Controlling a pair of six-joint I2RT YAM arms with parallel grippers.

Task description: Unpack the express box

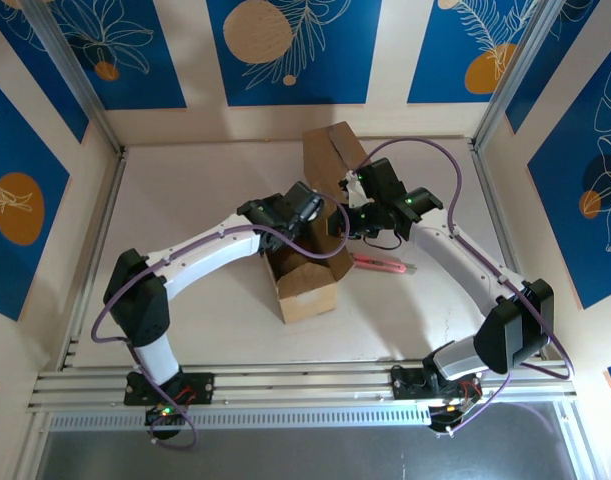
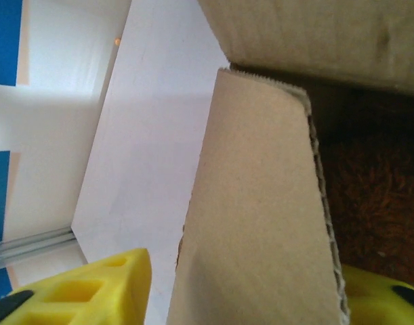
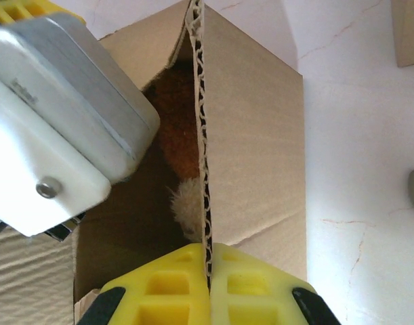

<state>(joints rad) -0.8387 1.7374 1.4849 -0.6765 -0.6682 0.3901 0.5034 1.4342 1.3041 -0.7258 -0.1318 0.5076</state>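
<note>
The brown corrugated cardboard box (image 1: 307,292) stands mid-table between the arms with its flaps raised. Inside it a brown furry item (image 3: 183,128) is mostly hidden by the walls, its kind unclear. The right gripper (image 3: 208,288) pinches one flap's edge (image 3: 202,156) tight, while the left gripper (image 2: 247,288) straddles another flap (image 2: 254,203) with fingers spread, one half hidden behind the card.

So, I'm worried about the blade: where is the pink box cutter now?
In the top view, the pink box cutter lies on the table, just right of the cardboard box and close by the right arm.
</note>
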